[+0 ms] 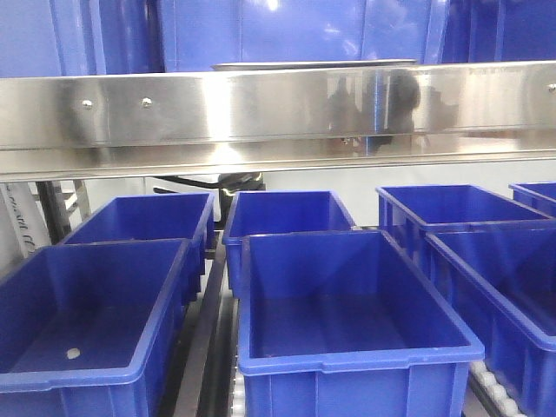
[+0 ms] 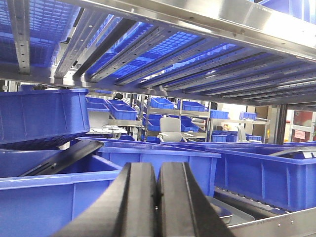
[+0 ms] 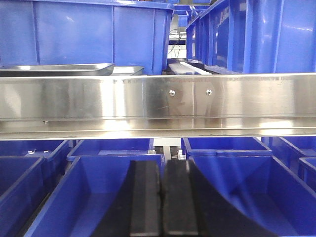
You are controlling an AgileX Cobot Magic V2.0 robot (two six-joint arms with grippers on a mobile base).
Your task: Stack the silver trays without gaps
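Steel shelf point(image 1: 261, 113) carries silver trays point(image 3: 59, 69) and blue bins point(image 3: 98, 34).

No legible text (perhaps too blurred)

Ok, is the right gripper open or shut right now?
Shut. In the right wrist view the right gripper's black fingers sit pressed together with only a thin seam between them and nothing held, below the long steel rail.

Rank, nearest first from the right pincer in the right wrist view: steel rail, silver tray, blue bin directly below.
1. Blue bin, just beneath the right pincer.
2. Steel rail, ahead, above.
3. Silver tray, behind the rail, upper left.
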